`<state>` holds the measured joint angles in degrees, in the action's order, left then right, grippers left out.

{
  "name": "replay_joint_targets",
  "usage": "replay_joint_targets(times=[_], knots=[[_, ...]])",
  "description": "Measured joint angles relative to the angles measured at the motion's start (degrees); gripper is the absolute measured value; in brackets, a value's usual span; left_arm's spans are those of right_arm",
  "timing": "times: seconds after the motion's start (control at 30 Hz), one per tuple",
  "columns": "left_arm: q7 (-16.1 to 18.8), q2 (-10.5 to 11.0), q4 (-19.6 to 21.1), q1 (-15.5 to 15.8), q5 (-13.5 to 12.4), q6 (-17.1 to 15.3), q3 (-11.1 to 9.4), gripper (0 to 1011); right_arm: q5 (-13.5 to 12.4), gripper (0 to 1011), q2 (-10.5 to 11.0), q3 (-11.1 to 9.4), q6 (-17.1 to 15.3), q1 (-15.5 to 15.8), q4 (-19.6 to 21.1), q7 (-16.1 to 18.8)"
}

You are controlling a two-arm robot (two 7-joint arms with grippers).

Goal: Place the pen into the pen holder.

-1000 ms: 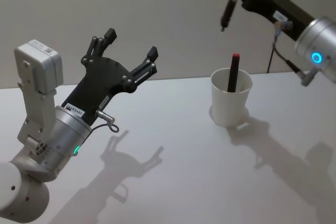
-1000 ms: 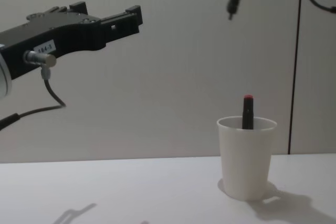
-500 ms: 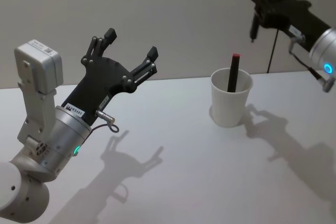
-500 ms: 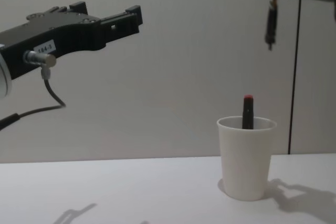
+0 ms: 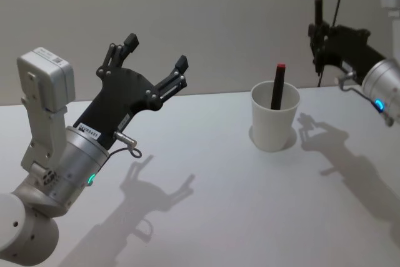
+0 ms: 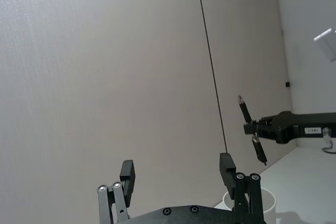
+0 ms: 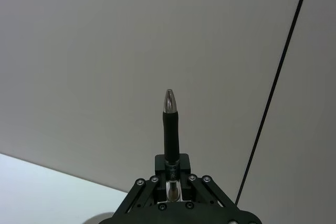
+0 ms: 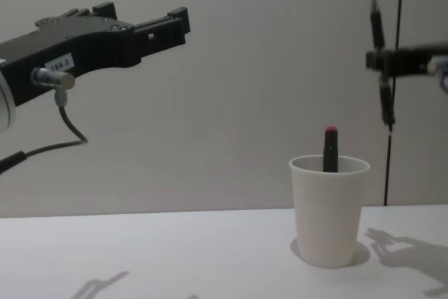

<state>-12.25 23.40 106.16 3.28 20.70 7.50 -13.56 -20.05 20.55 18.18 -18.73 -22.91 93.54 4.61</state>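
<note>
From the head view, the right gripper [image 5: 320, 29] is clamped on the pen [image 5: 319, 26], which stands nearly upright in its grasp, the writing end above the fingers and the push-button end below; the pen holder [image 5: 274, 123] sits on the table [image 5: 206, 217] below the gripper and toward the robot's left of it, so the pen is offset to the cup's right and not over the mouth. A red-capped marker [image 5: 277, 85] already leans inside the cup. The left gripper [image 5: 153, 60] is raised well away to the robot's left of the cup, fingers spread wide and empty; the right arm is plainly the nearer one. In the left wrist view, the left gripper's own fingers [image 6: 227, 167] stand wide apart, and beyond them the right gripper [image 6: 251, 128] grips the pen [image 6: 247, 119] at mid-length, with the cup's rim [image 6: 248, 200] lower down. In the right wrist view, the pen [image 7: 171, 129] runs straight out from between the closed fingers, silver end foremost. From the chest view, the pen [image 8: 380, 68] hangs vertical in the right gripper [image 8: 383, 61], its lower end above rim height and just right of the pen holder [image 8: 328, 211]; my judgement is that the move needs a short shift toward the robot's left, then a straight descent along the pen's axis.
</note>
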Motion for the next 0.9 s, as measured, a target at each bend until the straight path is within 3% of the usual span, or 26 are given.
replay_joint_targets(times=[0.13, 0.3, 0.9], knots=[[0.0, 0.0, 0.0, 0.0, 0.0, 0.0, 0.0, 1001, 3.0, 132, -1.1, 1.0, 1.4, -1.0, -3.5, 1.1], [0.0, 0.0, 0.0, 0.0, 0.0, 0.0, 0.0, 1001, 4.7, 132, -2.3, 1.8, 2.7, -2.1, -6.0, 2.4], [0.0, 0.0, 0.0, 0.0, 0.0, 0.0, 0.0, 1001, 6.3, 132, -6.1, 2.6, 6.1, -7.2, -7.3, 6.3]])
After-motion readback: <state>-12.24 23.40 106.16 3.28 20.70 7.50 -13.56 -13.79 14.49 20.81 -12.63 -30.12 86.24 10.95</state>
